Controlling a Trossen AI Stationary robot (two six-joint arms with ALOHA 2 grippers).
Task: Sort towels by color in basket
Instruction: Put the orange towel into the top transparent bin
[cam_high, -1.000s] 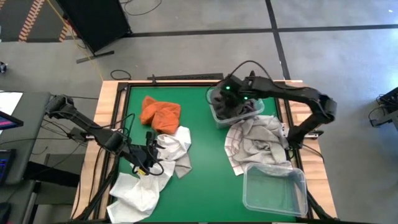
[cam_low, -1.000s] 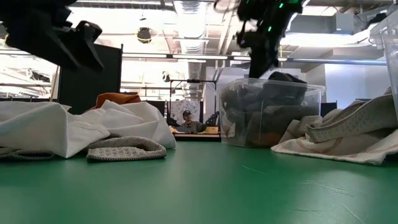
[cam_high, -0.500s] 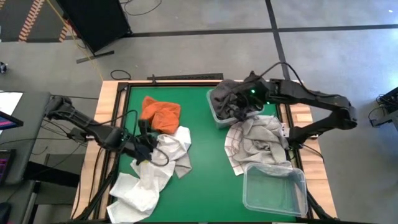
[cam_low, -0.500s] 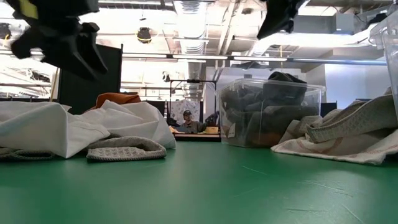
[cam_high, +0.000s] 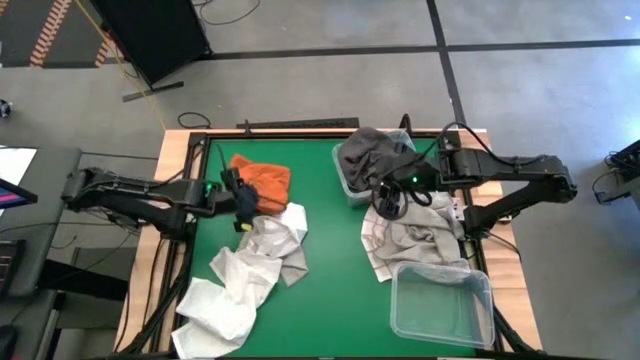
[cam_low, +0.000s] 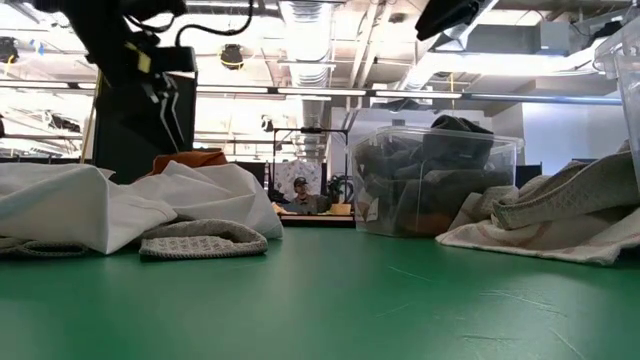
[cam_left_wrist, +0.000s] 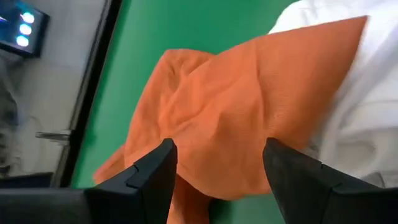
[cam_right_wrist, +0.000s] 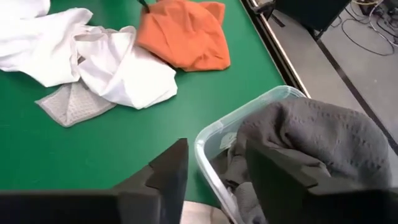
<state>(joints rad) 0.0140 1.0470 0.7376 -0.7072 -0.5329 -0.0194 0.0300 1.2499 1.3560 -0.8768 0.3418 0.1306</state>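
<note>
Sideways, orange towel (cam_high: 260, 181) along table's width

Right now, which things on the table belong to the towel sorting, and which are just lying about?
Job:
orange towel
white towels
dark grey towel in the far bin
grid-lined towel
near bin

Lying about:
black panel on the floor
cables
person in the room behind

Two clear bins (cam_high: 375, 170) (cam_high: 442, 305) are seen. One orange towel (cam_high: 262, 181), one dark grey towel (cam_high: 372, 152) and two white towels (cam_high: 278, 238) (cam_high: 222, 300) can be counted.
</note>
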